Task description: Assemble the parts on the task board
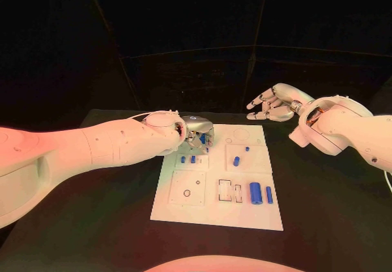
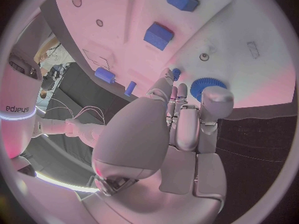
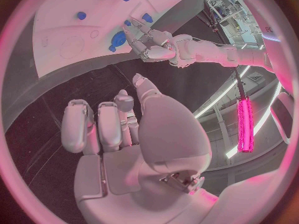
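Left silver hand (image 1: pixel 196 131) sits over far-left corner of white rectangular task board (image 1: pixel 214 212), fingertips (image 2: pixel 171 82) down beside round blue ridged gear part (image 2: pixel 201 86); can't tell if it's gripped. Right silver hand (image 1: pixel 273 103) hovers beyond board's far edge, fingers apart, holding nothing.

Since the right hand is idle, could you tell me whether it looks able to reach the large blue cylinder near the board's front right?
Probably yes. The right hand hovers open beyond the task board's far edge, and the large blue cylinder lies uncovered on the board's right side. The left hand works at the far left, out of that path.
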`<state>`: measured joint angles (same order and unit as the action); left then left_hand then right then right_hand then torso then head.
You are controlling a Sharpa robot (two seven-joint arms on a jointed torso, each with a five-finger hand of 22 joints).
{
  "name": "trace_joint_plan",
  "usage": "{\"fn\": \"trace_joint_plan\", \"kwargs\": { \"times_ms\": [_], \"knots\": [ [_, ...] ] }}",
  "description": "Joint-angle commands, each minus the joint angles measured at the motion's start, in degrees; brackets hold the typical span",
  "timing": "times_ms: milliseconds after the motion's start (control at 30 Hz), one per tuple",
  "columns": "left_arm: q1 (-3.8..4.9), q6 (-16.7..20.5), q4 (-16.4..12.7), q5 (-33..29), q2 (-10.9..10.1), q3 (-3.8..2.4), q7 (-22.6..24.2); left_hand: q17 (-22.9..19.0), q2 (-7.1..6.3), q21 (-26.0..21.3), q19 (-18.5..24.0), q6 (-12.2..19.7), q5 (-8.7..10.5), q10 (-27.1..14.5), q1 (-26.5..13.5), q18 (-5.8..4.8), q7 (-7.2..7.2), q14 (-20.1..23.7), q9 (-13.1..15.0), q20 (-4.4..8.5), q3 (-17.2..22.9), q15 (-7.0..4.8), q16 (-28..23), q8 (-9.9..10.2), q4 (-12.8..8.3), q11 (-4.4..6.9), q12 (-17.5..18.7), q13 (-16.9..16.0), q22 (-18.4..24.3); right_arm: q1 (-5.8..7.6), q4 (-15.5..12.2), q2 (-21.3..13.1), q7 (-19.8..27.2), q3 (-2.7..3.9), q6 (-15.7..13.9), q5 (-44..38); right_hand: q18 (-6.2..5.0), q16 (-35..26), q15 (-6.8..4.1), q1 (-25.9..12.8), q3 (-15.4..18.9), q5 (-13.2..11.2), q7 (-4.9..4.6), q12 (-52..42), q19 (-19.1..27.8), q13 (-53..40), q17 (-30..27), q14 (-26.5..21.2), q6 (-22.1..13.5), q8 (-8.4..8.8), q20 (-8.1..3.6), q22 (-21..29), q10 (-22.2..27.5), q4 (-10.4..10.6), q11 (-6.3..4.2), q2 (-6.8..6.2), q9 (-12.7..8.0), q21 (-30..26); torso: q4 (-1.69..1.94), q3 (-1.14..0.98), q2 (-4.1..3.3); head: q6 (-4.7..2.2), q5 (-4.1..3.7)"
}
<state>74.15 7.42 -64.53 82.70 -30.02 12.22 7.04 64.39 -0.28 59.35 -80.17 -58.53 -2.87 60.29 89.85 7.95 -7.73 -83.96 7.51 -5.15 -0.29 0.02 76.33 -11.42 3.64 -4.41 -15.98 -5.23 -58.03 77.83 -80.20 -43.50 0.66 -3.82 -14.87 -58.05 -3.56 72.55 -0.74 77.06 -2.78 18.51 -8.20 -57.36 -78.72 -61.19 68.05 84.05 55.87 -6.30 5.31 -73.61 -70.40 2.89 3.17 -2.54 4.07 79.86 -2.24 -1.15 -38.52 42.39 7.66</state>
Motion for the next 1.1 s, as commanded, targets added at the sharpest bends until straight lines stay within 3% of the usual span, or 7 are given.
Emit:
{"fn": "trace_joint_plan", "kwargs": {
  "times_ms": [33,1100],
  "knots": [
    [0.01,-0.7,0.3,1.5,0.2,-0.04,0.0,-0.2,0.2,0.5,-0.5,-0.6,-0.1,0.8,0.4,-1.14,0.13,-1.3,-0.1,-0.08,0.7,-0.56,-0.2,0.3,-0.1,0.01,0.6,0.4,-0.4,0.13,-0.2,0.1,0.5,0.04,-0.5,-0.1,-0.47,-0.3,-0.3,0.3,-0.3,0.2,-0.2,0.4,0.4,0.1,0.0,1.2,0.1,-0.12,0.04,0.0,0.4,0.1,0.09,0.26,-0.1,-0.4,0.12,0.01,0.06,0.1,-0.11],
    [-0.79,-3.7,2.1,3.0,1.8,-0.05,-1.5,-1.5,-0.1,4.1,-1.0,-3.7,-0.07,4.8,0.1,-1.78,0.49,-1.4,-1.1,0.29,5.4,-0.99,0.1,1.7,-1.2,0.57,3.5,1.5,-4.6,0.13,-0.1,0.5,0.5,0.04,-0.3,-0.1,-0.47,-0.3,-0.3,0.3,-0.3,0.2,-0.2,0.3,0.4,0.0,0.0,1.2,0.2,-0.13,0.03,0.0,0.3,0.2,0.09,0.3,-0.1,-0.4,0.09,0.01,0.09,0.34,-0.37]
  ]
}}
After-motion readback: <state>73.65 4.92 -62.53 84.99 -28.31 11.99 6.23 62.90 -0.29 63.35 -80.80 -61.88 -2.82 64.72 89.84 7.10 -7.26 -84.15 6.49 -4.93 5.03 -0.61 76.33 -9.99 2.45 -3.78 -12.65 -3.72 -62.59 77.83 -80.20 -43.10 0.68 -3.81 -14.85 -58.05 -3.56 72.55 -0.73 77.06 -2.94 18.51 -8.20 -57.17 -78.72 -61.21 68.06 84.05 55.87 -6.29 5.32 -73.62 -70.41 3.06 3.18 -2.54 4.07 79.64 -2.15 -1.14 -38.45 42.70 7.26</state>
